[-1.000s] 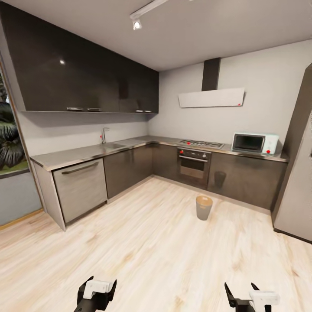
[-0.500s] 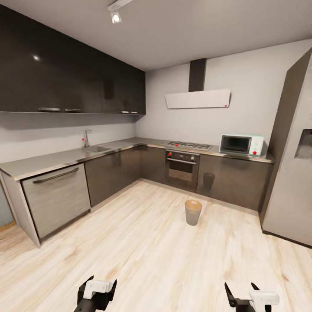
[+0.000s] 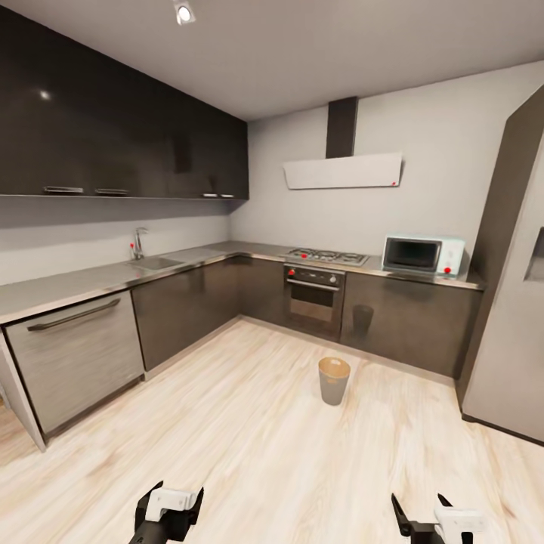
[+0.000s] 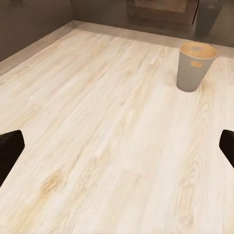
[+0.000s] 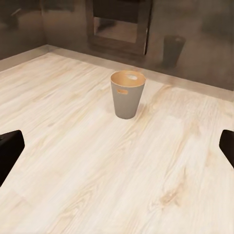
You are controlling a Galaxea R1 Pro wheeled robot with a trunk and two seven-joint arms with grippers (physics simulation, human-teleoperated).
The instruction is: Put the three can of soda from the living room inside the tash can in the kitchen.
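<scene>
We stand in the kitchen, the tash can (image 3: 334, 380) upright on the floor before the oven (image 3: 313, 295). Both jaws are spread and empty, so next we fetch the cans.

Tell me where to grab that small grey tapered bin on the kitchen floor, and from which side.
Probably best at the rim of the grey tapered bin with the brown inside, pinching the wall from above beside the oval handle slot. It stands upright and open-topped on the pale wood floor, apart from the cabinets, and its body looks too wide to clasp around.
</scene>
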